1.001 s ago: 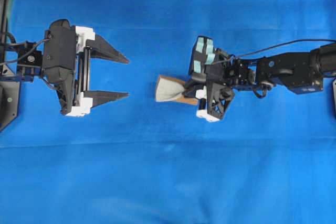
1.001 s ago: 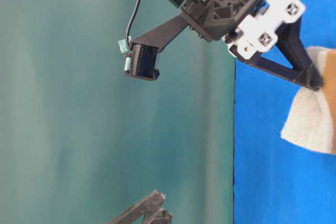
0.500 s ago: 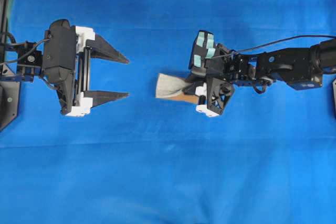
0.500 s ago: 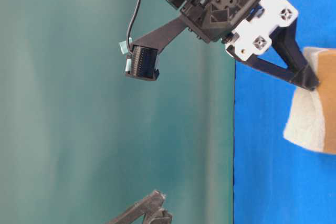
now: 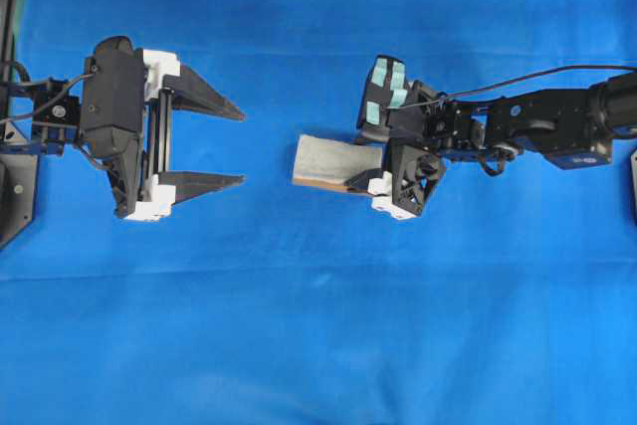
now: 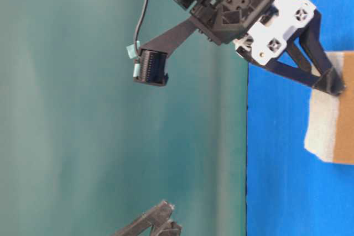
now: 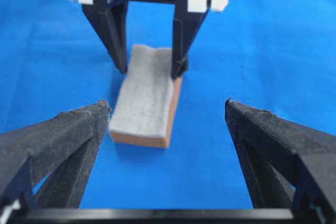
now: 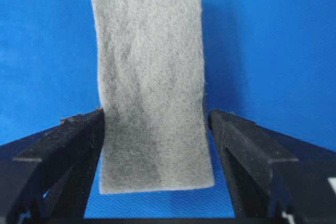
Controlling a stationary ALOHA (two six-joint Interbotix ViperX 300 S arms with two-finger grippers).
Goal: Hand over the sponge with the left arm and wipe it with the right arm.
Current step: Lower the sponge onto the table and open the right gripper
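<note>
Released from its earlier pinch, the sponge (image 5: 333,163) is now lying flat and regaining its rectangular shape on the blue table cover (image 5: 318,325), grey-white face up, as the right gripper (image 5: 365,164) has been spreading its jaws over the last second. Its fingers (image 8: 79,145) are now flanking the sponge's near end on both sides, fully spread and gripping nothing. Well apart to the left, the left gripper (image 5: 232,146) is hovering with its jaws wide open and empty, facing the sponge.
</note>
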